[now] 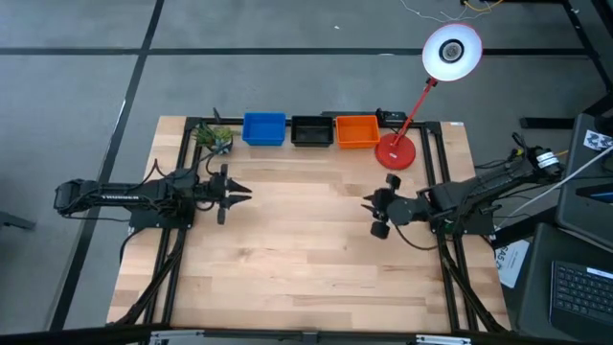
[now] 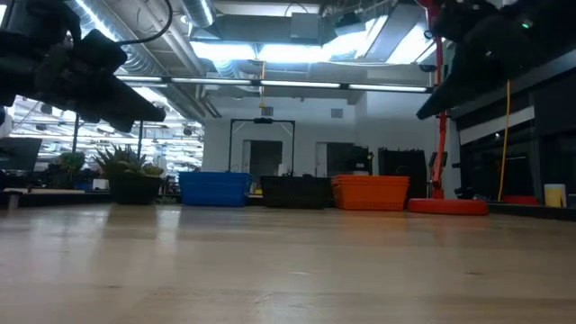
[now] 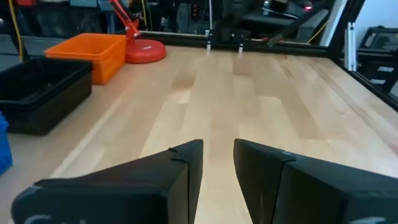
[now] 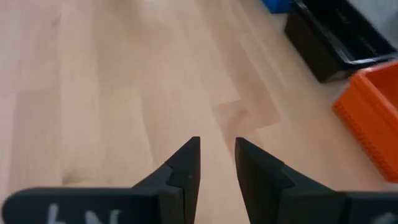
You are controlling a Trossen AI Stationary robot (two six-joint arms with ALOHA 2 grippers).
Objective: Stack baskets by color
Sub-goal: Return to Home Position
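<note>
Wooden table (image 1: 306, 268): your left gripper (image 1: 241, 195) hovers over its left side, fingers narrowly parted, empty. Along the far edge sit the blue basket (image 1: 263, 128), black basket (image 1: 311, 130) and orange basket (image 1: 356, 131), well apart from both grippers. Your right gripper (image 1: 368, 203) hovers opposite, likewise narrowly parted and empty.

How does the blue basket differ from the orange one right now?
Colour: the blue basket against the orange basket. Place: blue sits at the row's left end beside the potted plant; orange at the right end beside the red lamp's base. Both are open-top rectangles flanking the black basket.
</note>
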